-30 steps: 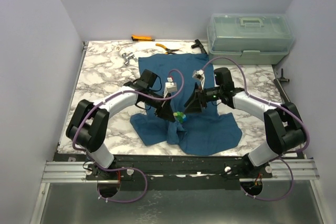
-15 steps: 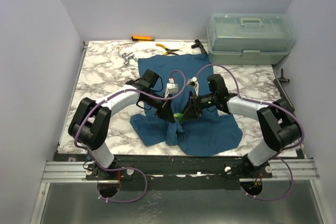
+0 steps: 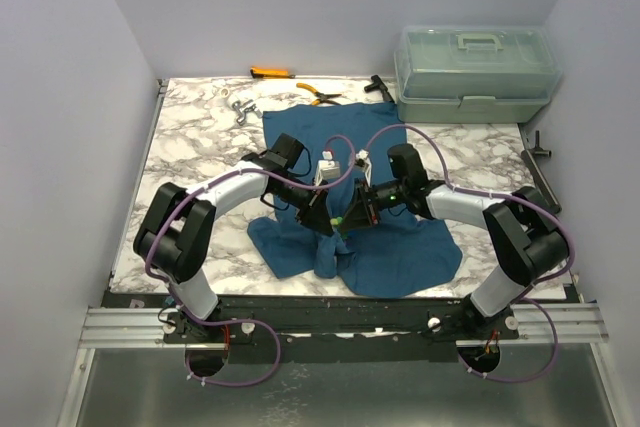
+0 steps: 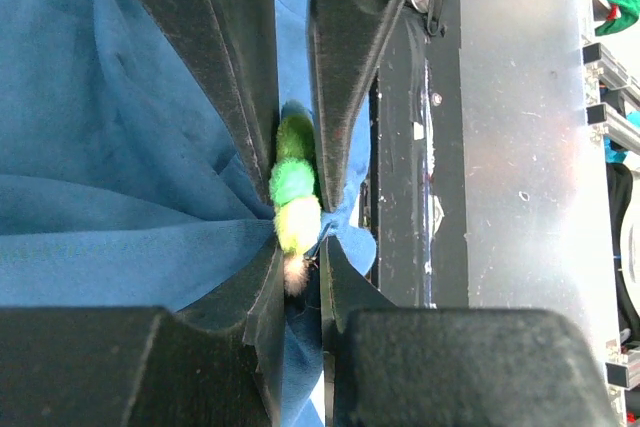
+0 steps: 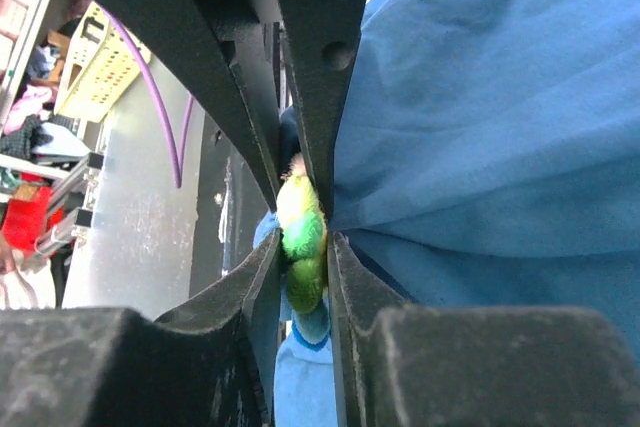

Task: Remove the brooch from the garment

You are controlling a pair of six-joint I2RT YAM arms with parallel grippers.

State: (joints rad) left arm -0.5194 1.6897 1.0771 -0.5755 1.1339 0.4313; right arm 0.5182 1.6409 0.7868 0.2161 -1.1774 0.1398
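Left gripper [image 4: 300, 269] is pinched tight on a bunched fold of the shirt [image 4: 120, 157], right at the end of the brooch [image 4: 293, 197]. Right gripper [image 5: 303, 259] faces it from the other side and is clamped on the brooch itself (green beads squeezed between its fingers). It all sits near the middle of the shirt on the marble table [image 3: 190, 137], with the two sets of fingertips nearly touching.

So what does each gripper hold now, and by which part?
Both pinch the brooch: the right gripper its green beads, the left gripper its yellow end, with folds of the garment caught there too.
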